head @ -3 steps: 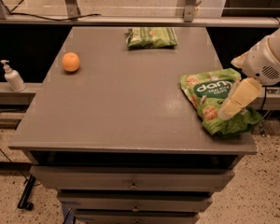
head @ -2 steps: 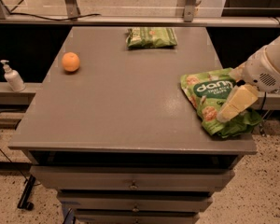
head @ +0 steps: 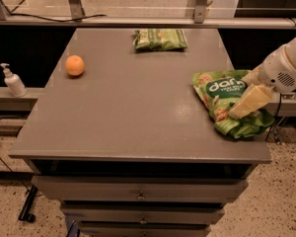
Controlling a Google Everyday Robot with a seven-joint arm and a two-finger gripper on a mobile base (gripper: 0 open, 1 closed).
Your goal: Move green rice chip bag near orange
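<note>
The green rice chip bag lies on the right side of the grey table, near its right edge, with its dark green label facing up. The orange sits at the table's far left. My gripper comes in from the right on a white arm and rests on the bag's right part, its cream-coloured fingers pointing down and to the left over the bag.
A flatter green packet lies at the table's back edge. A white pump bottle stands on a ledge left of the table. Drawers run below the table's front edge.
The arm has drawn slightly lower and to the right over the bag. The bag has shifted slightly toward the table's back, and the orange lies where it was.
</note>
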